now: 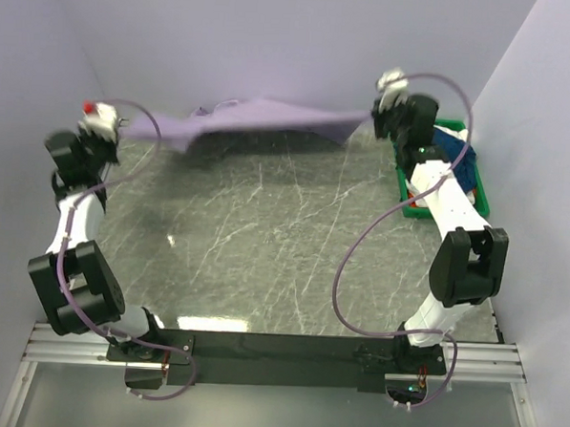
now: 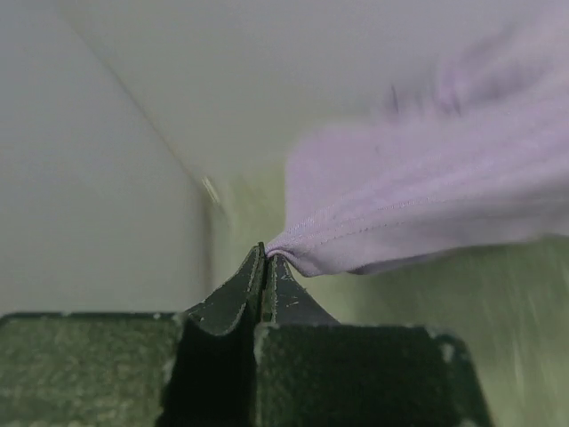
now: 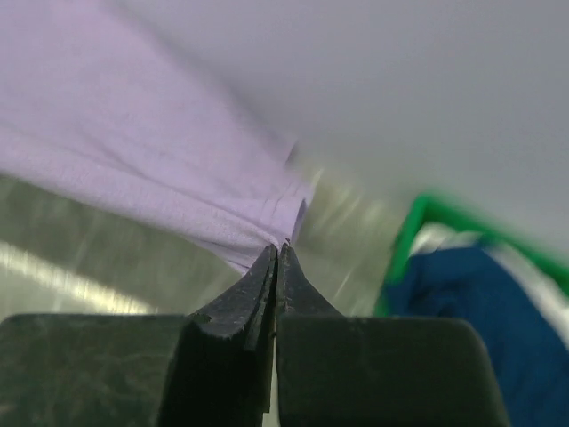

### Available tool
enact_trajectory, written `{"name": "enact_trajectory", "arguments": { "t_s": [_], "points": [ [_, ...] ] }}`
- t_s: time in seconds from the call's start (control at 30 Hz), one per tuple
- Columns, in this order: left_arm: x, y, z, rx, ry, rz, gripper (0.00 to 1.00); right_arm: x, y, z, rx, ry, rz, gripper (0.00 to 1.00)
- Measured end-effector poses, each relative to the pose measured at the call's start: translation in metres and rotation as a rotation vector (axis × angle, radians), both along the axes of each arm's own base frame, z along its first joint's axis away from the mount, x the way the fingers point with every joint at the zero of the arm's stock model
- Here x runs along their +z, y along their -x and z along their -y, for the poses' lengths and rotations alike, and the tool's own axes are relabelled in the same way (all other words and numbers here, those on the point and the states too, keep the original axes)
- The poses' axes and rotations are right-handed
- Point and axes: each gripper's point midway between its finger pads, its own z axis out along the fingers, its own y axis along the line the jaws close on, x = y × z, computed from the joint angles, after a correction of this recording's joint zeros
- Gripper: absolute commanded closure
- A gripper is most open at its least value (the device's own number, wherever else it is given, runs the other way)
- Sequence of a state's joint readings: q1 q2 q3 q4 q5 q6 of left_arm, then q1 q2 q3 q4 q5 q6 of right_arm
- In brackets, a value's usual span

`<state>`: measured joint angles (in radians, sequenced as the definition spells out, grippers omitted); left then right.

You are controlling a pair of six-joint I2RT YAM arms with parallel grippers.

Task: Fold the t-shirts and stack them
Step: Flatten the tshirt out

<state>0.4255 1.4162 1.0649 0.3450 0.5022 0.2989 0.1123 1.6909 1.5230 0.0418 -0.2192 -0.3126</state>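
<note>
The left gripper [image 2: 267,255] is pinching a stitched edge of the lavender t-shirt [image 2: 418,209] — its two fingers are pressing tight together on the cloth, right at their tips. From there the shirt is spreading away to the right of this gripper.

The right gripper [image 3: 278,251] is pinching another edge of the same shirt. Its fingers are squeezing together on the cloth too, and the shirt is running off to its left.

In the view from above, the shirt is hanging stretched wide between the two grippers, over the far part of the dark table [image 1: 264,241]. The end near the left gripper is drooping lower, and I cannot tell if it is touching the table.

Just past the right gripper, on its right side, a green bin [image 3: 402,245] is sitting. A navy t-shirt [image 3: 471,302] is lying inside it — with a bit of white cloth [image 3: 437,238] peeking out beside the navy one.
</note>
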Motion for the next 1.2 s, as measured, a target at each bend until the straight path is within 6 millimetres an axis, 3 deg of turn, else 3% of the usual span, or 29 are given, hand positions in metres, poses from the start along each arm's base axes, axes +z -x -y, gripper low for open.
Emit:
{"name": "enact_trajectory", "arguments": {
  "t_s": [0.03,0.1,0.13,0.2,0.33,0.47,0.57,0.7,0.87,0.97,1.03,1.07,1.13,1.2],
  "points": [
    [-0.045,0.008,0.002,-0.003,0.013,-0.097,1.0,-0.029,0.006,-0.001,0.019,0.027,-0.069,1.0],
    [-0.104,0.027,0.005,-0.016,0.025,-0.242,0.99,-0.077,0.022,-0.002,0.055,0.072,-0.199,1.0],
    [-0.12,0.034,0.007,-0.021,0.028,-0.285,1.0,-0.096,0.031,-0.002,0.079,0.095,-0.255,1.0],
    [-0.141,0.045,0.009,-0.04,0.018,-0.357,1.0,-0.113,0.042,-0.003,0.107,0.126,-0.314,1.0],
    [-0.148,0.059,0.01,-0.087,-0.02,-0.431,1.0,-0.127,0.059,-0.002,0.167,0.186,-0.386,1.0],
    [-0.139,0.073,0.007,-0.154,-0.083,-0.496,0.99,-0.14,0.081,-0.001,0.232,0.248,-0.469,1.0],
    [-0.133,0.098,0.004,-0.221,-0.159,-0.564,0.99,-0.147,0.105,0.003,0.279,0.309,-0.519,1.0],
    [-0.147,0.149,0.012,-0.339,-0.235,-0.701,0.99,-0.159,0.156,0.011,0.336,0.381,-0.565,1.0],
    [-0.185,0.223,0.04,-0.493,-0.302,-0.867,0.99,-0.192,0.216,0.02,0.396,0.472,-0.636,1.0],
    [-0.208,0.269,0.058,-0.585,-0.375,-0.954,0.89,-0.221,0.249,0.025,0.44,0.542,-0.697,1.0],
    [-0.219,0.292,0.065,-0.631,-0.429,-0.995,0.78,-0.235,0.27,0.029,0.467,0.581,-0.735,0.74],
    [-0.224,0.305,0.068,-0.656,-0.461,-1.02,0.73,-0.241,0.28,0.031,0.482,0.605,-0.753,0.52],
    [-0.229,0.32,0.07,-0.688,-0.507,-1.052,0.59,-0.243,0.293,0.036,0.494,0.64,-0.772,0.39],
    [-0.229,0.324,0.07,-0.707,-0.529,-1.065,0.57,-0.239,0.295,0.039,0.495,0.66,-0.768,0.38]
  ]
}}
